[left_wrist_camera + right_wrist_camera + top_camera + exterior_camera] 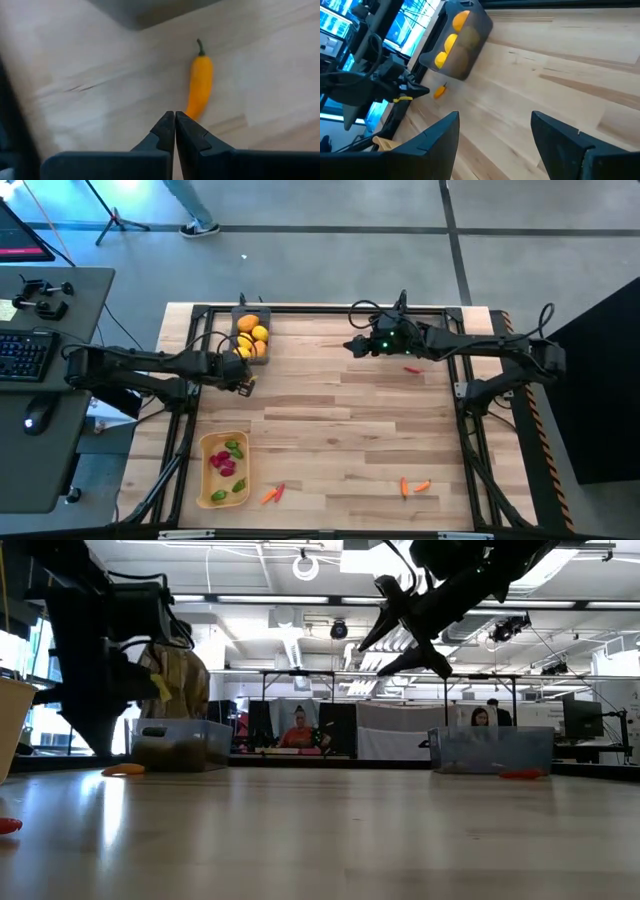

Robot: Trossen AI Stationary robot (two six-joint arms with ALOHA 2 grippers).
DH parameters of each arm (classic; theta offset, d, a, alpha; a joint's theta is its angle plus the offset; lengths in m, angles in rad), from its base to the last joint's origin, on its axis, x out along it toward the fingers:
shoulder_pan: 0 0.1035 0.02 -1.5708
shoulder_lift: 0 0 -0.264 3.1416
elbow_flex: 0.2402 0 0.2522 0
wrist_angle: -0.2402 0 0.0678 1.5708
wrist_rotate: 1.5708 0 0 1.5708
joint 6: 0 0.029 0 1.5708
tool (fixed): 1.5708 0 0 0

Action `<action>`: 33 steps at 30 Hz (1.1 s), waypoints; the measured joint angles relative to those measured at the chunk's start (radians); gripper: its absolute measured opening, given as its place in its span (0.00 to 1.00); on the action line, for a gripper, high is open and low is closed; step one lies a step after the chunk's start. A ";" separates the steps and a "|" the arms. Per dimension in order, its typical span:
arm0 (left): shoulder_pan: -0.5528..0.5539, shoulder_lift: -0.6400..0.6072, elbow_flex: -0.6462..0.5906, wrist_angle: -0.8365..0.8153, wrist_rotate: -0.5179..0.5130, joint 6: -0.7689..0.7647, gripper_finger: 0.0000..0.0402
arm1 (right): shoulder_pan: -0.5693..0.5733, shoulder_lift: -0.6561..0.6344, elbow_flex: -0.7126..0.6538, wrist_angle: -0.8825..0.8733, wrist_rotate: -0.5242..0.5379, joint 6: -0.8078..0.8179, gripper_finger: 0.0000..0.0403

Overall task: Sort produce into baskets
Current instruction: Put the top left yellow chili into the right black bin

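Observation:
A dark grey bin (251,335) at the far left holds several yellow and orange fruits (451,41). My left gripper (175,116) is shut and empty just off the bin's near end. An orange chilli (200,82) lies flat on the table just beyond its fingertips, and shows again in the right wrist view (440,91). My right gripper (352,345) is open and empty, raised above the table's far middle. A second grey bin (490,750) stands at the far right, with a red chilli (411,369) beside it. The tan tray (206,452) at the near left holds green and magenta pieces.
An orange carrot shape (272,494) lies beside the tan tray near the front edge, and two more (413,486) lie at the near right. People sit in the room beyond the table (298,730). A desk with a keyboard (25,352) stands left of the table.

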 joint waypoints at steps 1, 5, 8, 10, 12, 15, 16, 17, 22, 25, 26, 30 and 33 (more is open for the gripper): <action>0.001 0.000 -0.012 0.027 -0.002 0.000 0.00 | 0.000 0.000 0.000 0.001 0.000 0.000 0.59; 0.004 0.007 -0.034 0.079 -0.055 -0.002 0.00 | 0.000 0.000 0.000 0.001 -0.003 0.000 0.59; 0.004 0.019 -0.034 0.089 -0.088 0.007 0.00 | 0.002 0.000 0.000 0.000 -0.003 0.000 0.59; 0.004 0.035 -0.034 0.097 -0.084 0.031 0.00 | 0.002 0.000 0.000 0.001 -0.003 0.000 0.59; 0.004 0.054 -0.034 0.112 -0.077 0.049 0.00 | 0.002 0.000 0.000 0.002 -0.003 0.000 0.59; 0.004 0.092 -0.034 0.137 -0.090 0.052 0.00 | 0.002 0.000 0.000 0.006 -0.003 0.000 0.59; 0.004 0.104 -0.034 0.152 -0.096 0.050 0.00 | 0.002 0.000 0.000 0.006 -0.003 0.000 0.59; 0.004 0.115 -0.034 0.169 -0.096 0.046 0.00 | 0.002 0.000 0.000 0.006 -0.003 0.000 0.59; 0.005 0.168 -0.034 0.264 -0.072 0.039 0.00 | 0.002 0.000 0.000 0.006 -0.027 -0.002 0.59; -0.012 0.196 -0.032 0.305 -0.061 0.001 0.00 | 0.002 0.000 0.000 0.007 -0.058 -0.004 0.59; -0.027 0.206 -0.032 0.318 -0.073 -0.018 0.00 | 0.002 0.000 0.000 0.007 -0.071 -0.007 0.59; -0.061 0.260 0.002 0.380 -0.088 -0.096 0.00 | 0.001 -0.019 0.000 0.003 -0.081 -0.028 0.59; -0.071 0.323 0.073 0.524 -0.033 -0.066 0.00 | 0.000 -0.045 0.000 0.005 -0.078 -0.049 0.59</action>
